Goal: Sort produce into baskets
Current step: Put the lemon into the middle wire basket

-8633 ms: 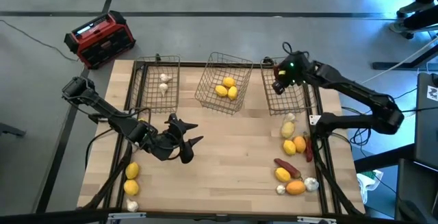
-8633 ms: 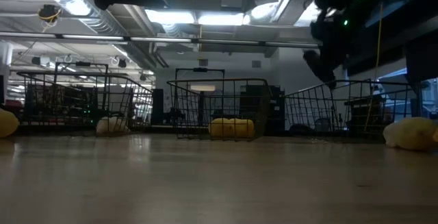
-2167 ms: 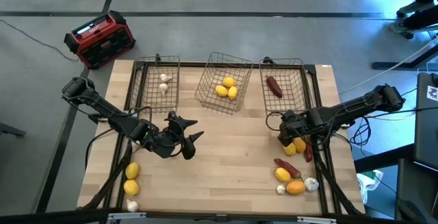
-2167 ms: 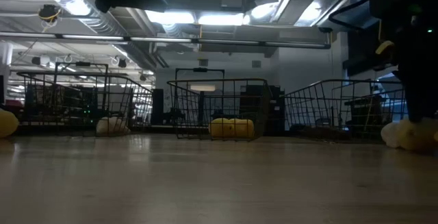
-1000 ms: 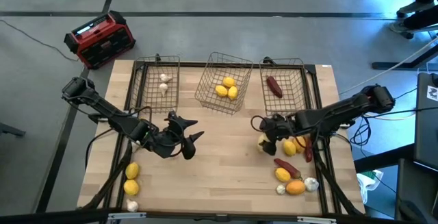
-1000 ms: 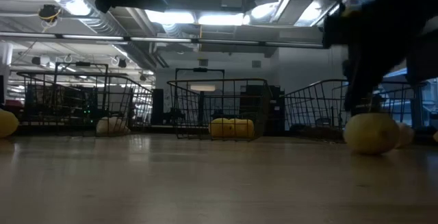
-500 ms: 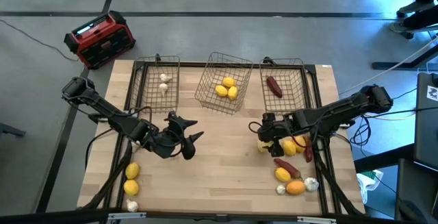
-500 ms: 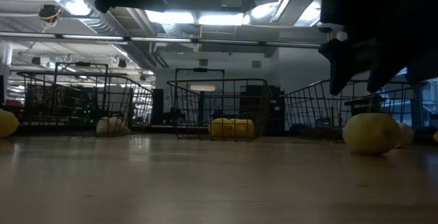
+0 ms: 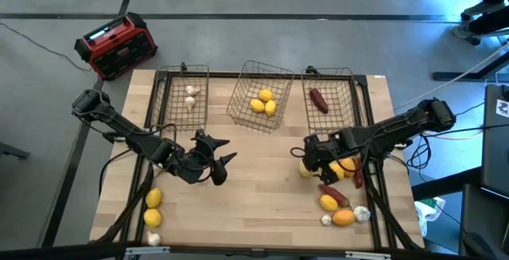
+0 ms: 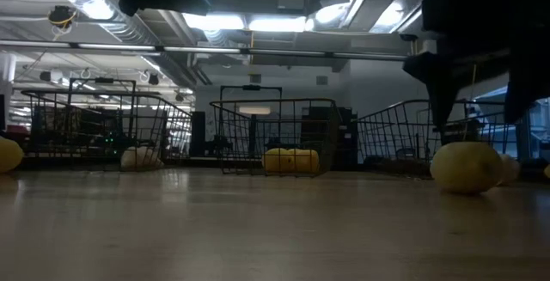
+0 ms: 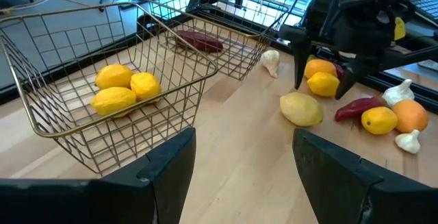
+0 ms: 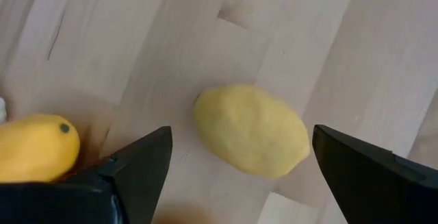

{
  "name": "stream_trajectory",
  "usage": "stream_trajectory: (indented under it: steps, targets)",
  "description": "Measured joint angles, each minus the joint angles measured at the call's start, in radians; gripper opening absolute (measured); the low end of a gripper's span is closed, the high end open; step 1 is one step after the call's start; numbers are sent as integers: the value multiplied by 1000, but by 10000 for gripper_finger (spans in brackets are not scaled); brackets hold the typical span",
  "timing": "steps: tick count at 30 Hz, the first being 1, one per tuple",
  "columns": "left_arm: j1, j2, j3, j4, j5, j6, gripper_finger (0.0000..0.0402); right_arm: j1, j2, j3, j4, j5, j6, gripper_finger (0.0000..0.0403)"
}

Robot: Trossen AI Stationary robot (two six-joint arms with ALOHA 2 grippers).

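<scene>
The right hand (image 9: 308,161) hung over a pale yellow lemon (image 12: 250,129) lying on the counter (image 9: 254,180), its fingers spread wide to either side of the fruit without touching it. The left hand (image 9: 216,163) waited over the counter's left-middle, fingers apart and empty. Three lemons (image 9: 263,102) sat in the middle basket (image 9: 260,95), a dark red piece (image 9: 318,99) in the right basket (image 9: 329,95).

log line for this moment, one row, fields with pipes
right gripper: open above pale lemon on table | left gripper: open, idle mid-table | baskets: garlic left, lemons middle, red piece right
</scene>
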Motion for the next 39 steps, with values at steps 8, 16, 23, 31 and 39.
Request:
stream_trajectory:
  steps: [8,16,23,31,39]
  targets:
    - [0,0,0,-1,0,0,241,0,42,0,26,0,-141,349]
    - [0,0,0,-5,0,2,241,0,136,0,40,19,-174,349]
    - [1,0,0,-5,-1,11,241,-1,185,0,80,54,-218,349]
    - [1,0,0,-5,-1,12,241,-1,254,0,80,78,-153,321]
    - [1,0,0,-5,-1,10,241,-1,267,0,86,79,8,223]
